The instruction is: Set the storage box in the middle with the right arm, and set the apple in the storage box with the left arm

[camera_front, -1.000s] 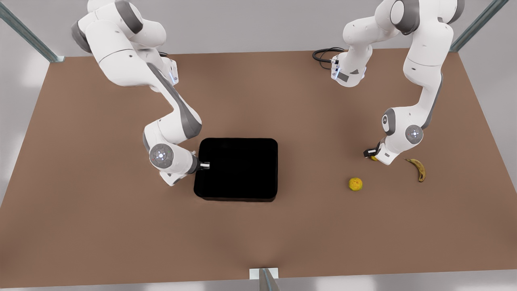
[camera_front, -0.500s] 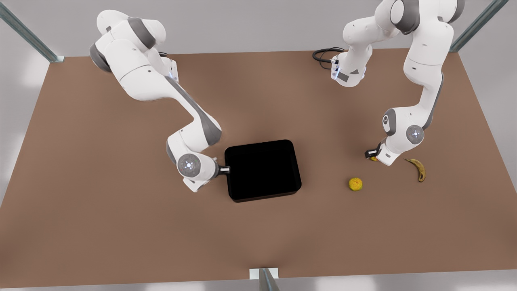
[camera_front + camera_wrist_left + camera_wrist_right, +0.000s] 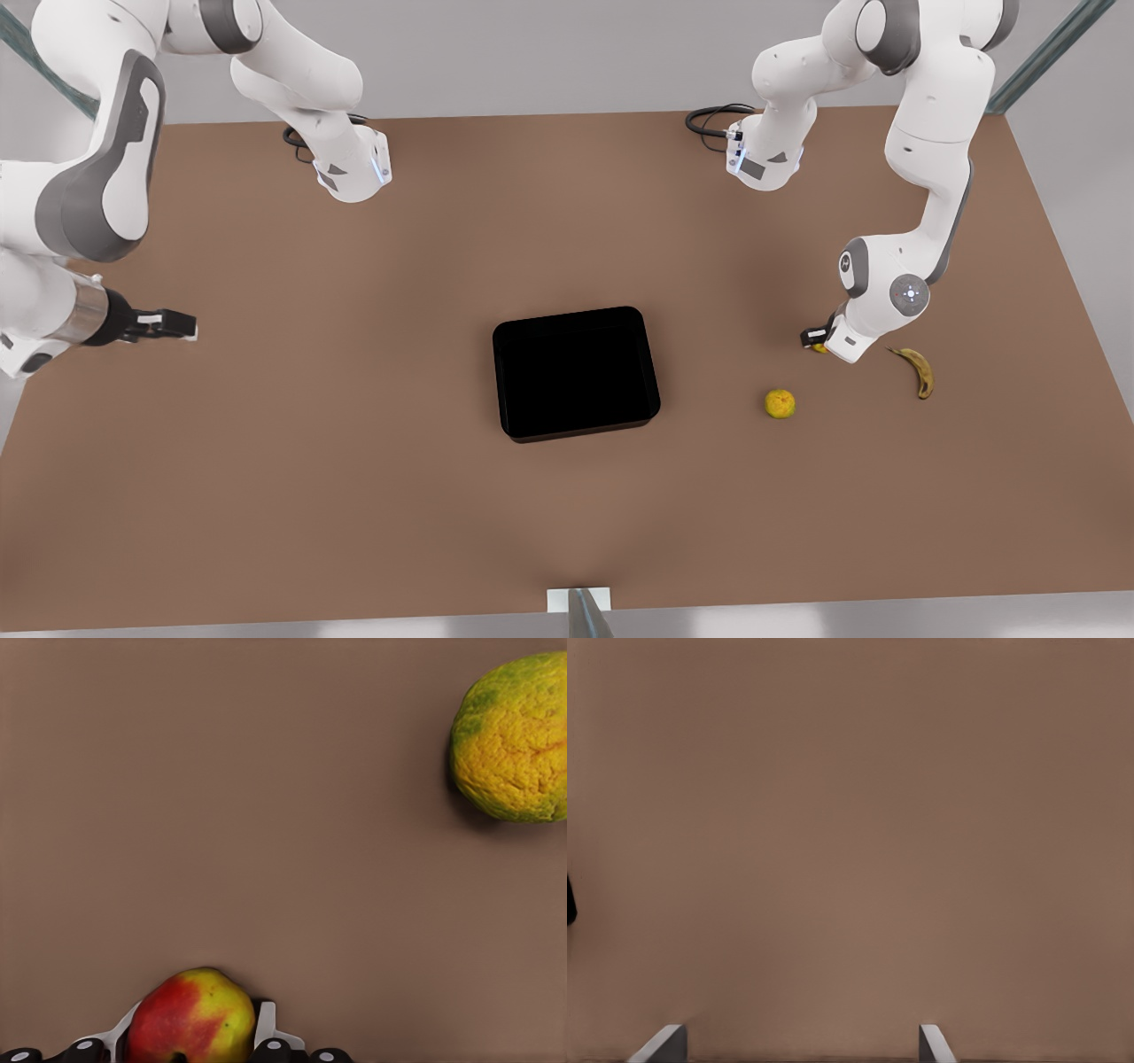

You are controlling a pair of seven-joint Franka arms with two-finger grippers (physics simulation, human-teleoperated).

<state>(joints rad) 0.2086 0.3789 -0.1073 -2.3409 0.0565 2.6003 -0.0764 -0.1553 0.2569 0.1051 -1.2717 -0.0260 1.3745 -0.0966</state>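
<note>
The box [image 3: 577,373] sits flat near the middle of the table [image 3: 567,496], slightly toward the near edge. Its interior reads as plain black; no contents can be made out in it.

The right gripper [image 3: 174,325] hovers close to the table's edge on the front view's left, well apart from the box. Its fingers [image 3: 664,1043] are spread wide with bare table between them.

The left gripper [image 3: 817,340] is down at the table well in from the edge on the front view's right. In the left wrist view its fingers [image 3: 266,1028] stand on either side of the apple [image 3: 191,1017], close against it; whether they press it cannot be told. The apple rests on the table, outside the box.

A yellow-orange fruit [image 3: 780,403] lies near the apple, toward the near edge, between box and left gripper. A banana [image 3: 918,370] lies just beyond the left gripper, closer to the same edge.
</note>
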